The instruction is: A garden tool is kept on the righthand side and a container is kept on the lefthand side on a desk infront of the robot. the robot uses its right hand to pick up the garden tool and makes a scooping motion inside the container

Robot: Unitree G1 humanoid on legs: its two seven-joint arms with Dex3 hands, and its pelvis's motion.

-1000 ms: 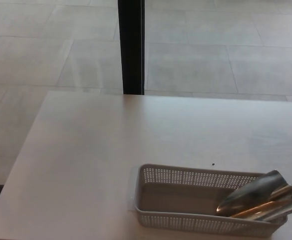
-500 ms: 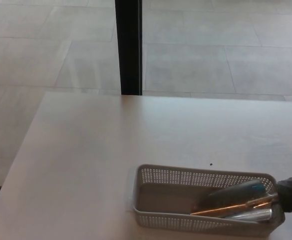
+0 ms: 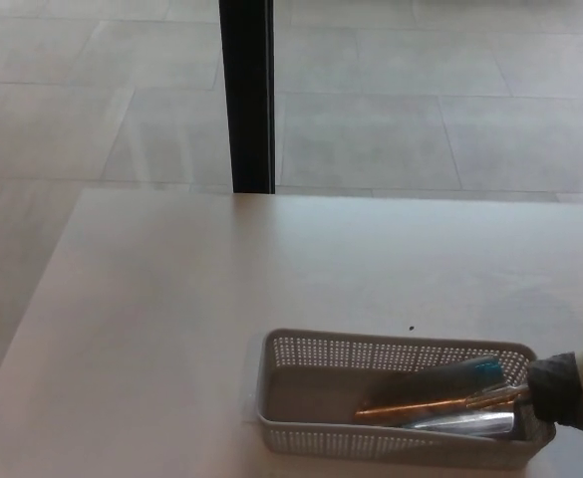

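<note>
While in the basket (image 3: 301,438), trowel (image 3: 440,408) (right hand (image 3: 565,390) clasps).

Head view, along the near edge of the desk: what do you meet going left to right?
Bare desk → grey perforated container → metal garden tool lying inside it → right hand at the container's right end.

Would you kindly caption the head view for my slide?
Right hand holds a metal garden trowel inside a grey perforated basket on a pale desk.

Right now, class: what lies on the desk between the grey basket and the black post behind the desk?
In the head view, nothing: only bare desk separates the basket from the black post.
</note>
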